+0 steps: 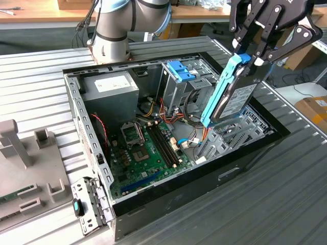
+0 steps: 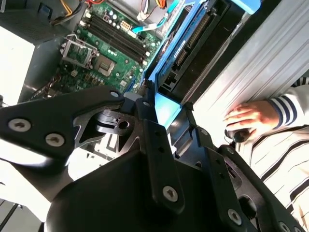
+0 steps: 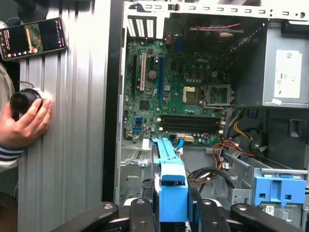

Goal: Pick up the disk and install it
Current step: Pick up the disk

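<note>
Over the bench (image 1: 286, 194), the disk (image 1: 232, 94) is pinched edgewise by the gripper (image 1: 251, 58) above the case (image 1: 204, 190), apparently for insertion.

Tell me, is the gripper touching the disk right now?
Touching. In the exterior view the gripper clamps the disk at its top end, holding it tilted above the open computer case.
</note>
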`<state>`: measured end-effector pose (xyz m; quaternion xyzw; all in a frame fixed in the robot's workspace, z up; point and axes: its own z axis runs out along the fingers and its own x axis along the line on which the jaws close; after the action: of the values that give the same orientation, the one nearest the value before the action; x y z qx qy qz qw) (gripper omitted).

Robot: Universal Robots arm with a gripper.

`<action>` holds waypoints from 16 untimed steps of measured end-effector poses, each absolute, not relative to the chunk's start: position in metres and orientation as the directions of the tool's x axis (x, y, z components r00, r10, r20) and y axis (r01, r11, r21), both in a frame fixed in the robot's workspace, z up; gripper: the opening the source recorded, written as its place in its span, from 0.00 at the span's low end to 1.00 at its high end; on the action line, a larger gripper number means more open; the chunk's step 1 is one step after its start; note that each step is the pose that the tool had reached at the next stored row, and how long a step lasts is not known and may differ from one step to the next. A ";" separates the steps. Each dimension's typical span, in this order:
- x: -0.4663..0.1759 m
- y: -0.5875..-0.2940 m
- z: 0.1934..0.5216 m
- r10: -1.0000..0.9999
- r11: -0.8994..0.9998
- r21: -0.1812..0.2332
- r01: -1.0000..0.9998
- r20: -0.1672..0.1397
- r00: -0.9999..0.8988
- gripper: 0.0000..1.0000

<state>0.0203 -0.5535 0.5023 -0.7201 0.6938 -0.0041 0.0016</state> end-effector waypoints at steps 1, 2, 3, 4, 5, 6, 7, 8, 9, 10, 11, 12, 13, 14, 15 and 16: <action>0.027 -0.552 0.501 -0.999 -0.037 -0.008 -0.999 0.003 0.037 0.36; 0.034 -0.551 0.501 -0.999 -0.037 -0.008 -0.999 0.003 0.037 0.36; 0.039 -0.550 0.500 -0.999 -0.037 -0.008 -0.999 0.003 0.037 0.36; 0.046 -0.550 0.500 -0.999 -0.037 -0.008 -0.999 0.003 0.037 0.36; 0.054 -0.549 0.499 -0.999 -0.038 -0.008 -0.999 0.004 0.038 0.36; 0.060 -0.549 0.499 -0.999 -0.038 -0.008 -0.999 0.004 0.038 0.36; 0.063 -0.549 0.498 -0.999 -0.038 -0.008 -0.999 0.004 0.038 0.36; 0.063 -0.549 0.498 -0.999 -0.038 -0.008 -0.999 0.004 0.038 0.36; 0.063 -0.550 0.497 -0.999 -0.038 -0.008 -0.999 0.004 0.038 0.36; 0.063 -0.552 0.497 -0.999 -0.038 -0.008 -0.999 0.004 0.038 0.36; 0.063 -0.554 0.497 -0.999 -0.038 -0.008 -0.999 0.004 0.038 0.36; 0.063 -0.557 0.496 -0.999 -0.038 -0.008 -0.999 0.004 0.038 0.36; 0.063 -0.558 0.496 -0.999 -0.038 -0.008 -0.999 0.004 0.038 0.36; 0.063 -0.559 0.495 -0.999 -0.038 -0.008 -0.999 0.004 0.038 0.36; 0.063 -0.559 0.494 -0.999 -0.038 -0.008 -0.999 0.004 0.038 0.36; 0.063 -0.559 0.494 -0.999 -0.038 -0.008 -0.999 0.004 0.038 0.36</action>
<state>0.0634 -0.5589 0.4935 -0.7204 0.6935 -0.0041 0.0014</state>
